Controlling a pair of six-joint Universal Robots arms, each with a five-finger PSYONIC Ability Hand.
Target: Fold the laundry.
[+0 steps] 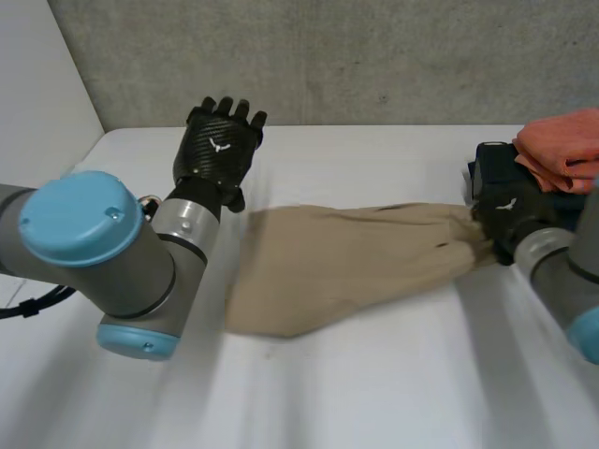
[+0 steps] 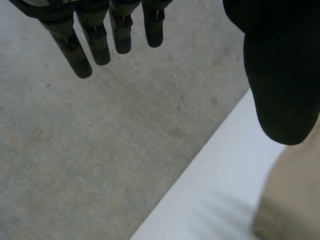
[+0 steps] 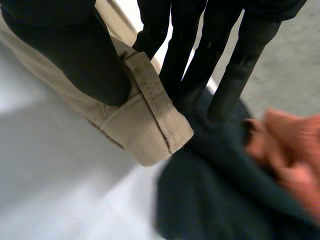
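A tan garment (image 1: 346, 267) lies stretched across the middle of the white table (image 1: 374, 393). My right hand (image 1: 503, 210) is at its right end. In the right wrist view the thumb (image 3: 85, 55) and the fingers pinch the garment's hemmed edge (image 3: 150, 115), so that hand is shut on it. My left hand (image 1: 217, 145) is lifted above the table beyond the garment's left end, apart from it. Its fingers (image 2: 100, 45) are straight and hold nothing. A bit of the tan garment (image 2: 295, 200) shows below its thumb.
A dark garment (image 1: 491, 159) lies at the table's right side, just past my right hand, with an orange cloth (image 1: 562, 145) piled on it. Both also appear past the fingertips: the dark garment (image 3: 215, 190) and the orange cloth (image 3: 290, 145). A grey concrete wall (image 1: 374, 56) backs the table.
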